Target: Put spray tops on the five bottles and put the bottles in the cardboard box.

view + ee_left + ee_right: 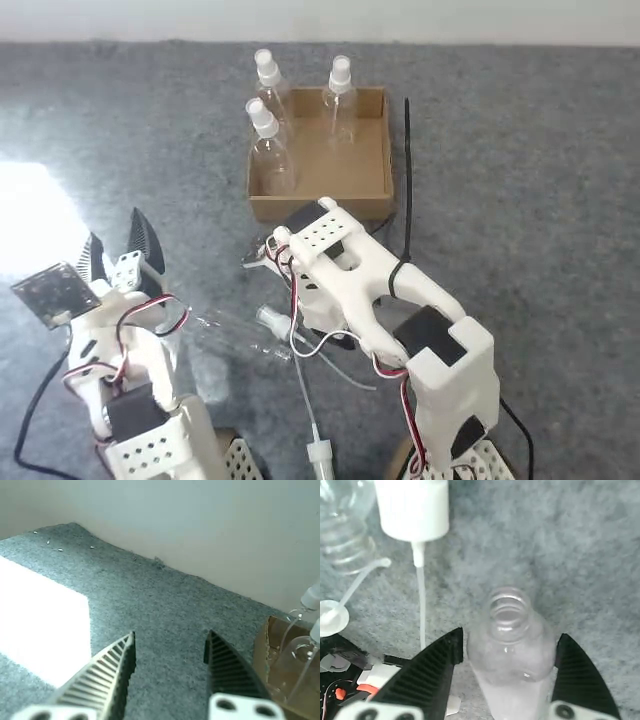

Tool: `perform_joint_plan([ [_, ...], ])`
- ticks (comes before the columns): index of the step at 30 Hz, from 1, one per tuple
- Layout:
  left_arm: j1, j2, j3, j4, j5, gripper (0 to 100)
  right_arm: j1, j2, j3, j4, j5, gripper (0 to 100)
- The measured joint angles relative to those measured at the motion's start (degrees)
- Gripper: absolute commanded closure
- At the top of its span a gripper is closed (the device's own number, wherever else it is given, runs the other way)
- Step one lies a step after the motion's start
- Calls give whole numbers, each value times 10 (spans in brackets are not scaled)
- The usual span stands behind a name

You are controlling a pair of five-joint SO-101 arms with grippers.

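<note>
Right gripper [512, 632] has its jaws spread to bottle width and set close on either side of the uncapped bottle [510, 645]. It does not look clamped on the body, though contact at the pads is hard to rule out. The bottle's long axis runs straight out between the jaws, with the open neck pointing away from the gripper, ready to take a top. The nearest spray top [412, 505] lies on the carpet past the neck and off to one side of this gripper, its dip tube trailing back toward the jaws. A second bottle [230, 332] lies flat beside it, between the two arms. Another spray top [318, 455] sits well behind both grippers, near the arm bases. Left gripper [115, 235] is part open and empty. It is aimed at bare carpet and the wall, and the loose tops lie back and to its side, not ahead of it. As the free gripper, it is probably the one to fetch a top, and it needs to turn back to do so. The cardboard box [385, 150] is just beyond the right gripper and holds three capped bottles [268, 140].
</note>
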Motion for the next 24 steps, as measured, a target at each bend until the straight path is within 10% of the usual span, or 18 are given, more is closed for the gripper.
perform_joint_plan([
  [7,0,0,0,0,0,790,3,0,0,0,1,742],
  [14,0,0,0,0,0,790,30,0,0,0,1,950],
  [24,0,0,0,0,0,790,28,-44,0,4,-27,924],
])
